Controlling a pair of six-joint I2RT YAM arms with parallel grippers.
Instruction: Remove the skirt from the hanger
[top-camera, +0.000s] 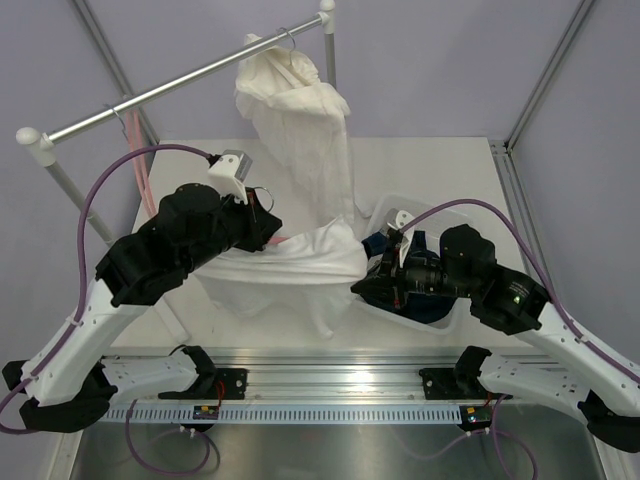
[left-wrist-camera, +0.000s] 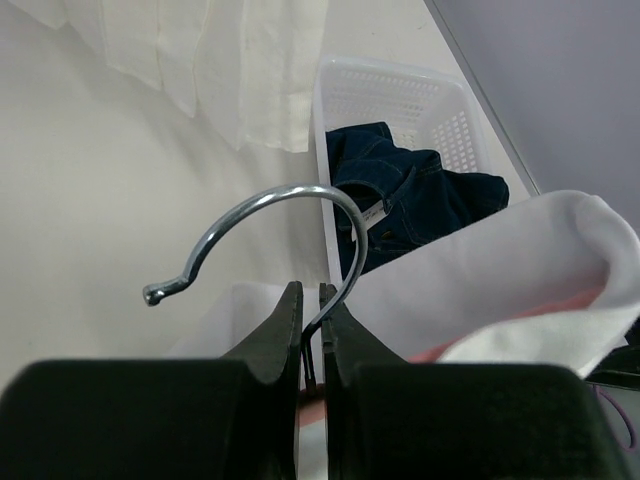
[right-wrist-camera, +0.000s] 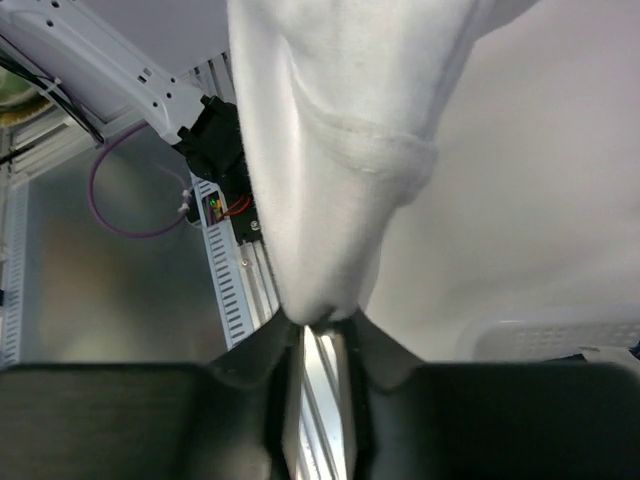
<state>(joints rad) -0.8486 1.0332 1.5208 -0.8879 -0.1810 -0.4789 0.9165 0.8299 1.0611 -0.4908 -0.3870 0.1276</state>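
White cloth fills my right gripper (right-wrist-camera: 318, 335): its jaws are nearly together, pinching a fold of the skirt (right-wrist-camera: 330, 150) that rises from the fingertips. That gripper sits at the left rim of the basket (top-camera: 445, 212), wrist rolled sideways. The forearm lies across the basket and the elbow sits out past its right side.

My left gripper (left-wrist-camera: 311, 300) is clamped tight on the wire stem of the hanger (left-wrist-camera: 290, 190). The steel hook curls up out of the jaws, its open end pointing away from the basket. That arm reaches in from well left of the basket, forearm raised and angled toward it, wrist bent down.

The skirt hangs in a sagging span between the two grippers, just left of the basket, with one corner drooping lower. Denim (left-wrist-camera: 420, 190) lies inside the basket. Behind the basket's left corner another white garment (top-camera: 295, 110) hangs from a rail (top-camera: 170, 90).
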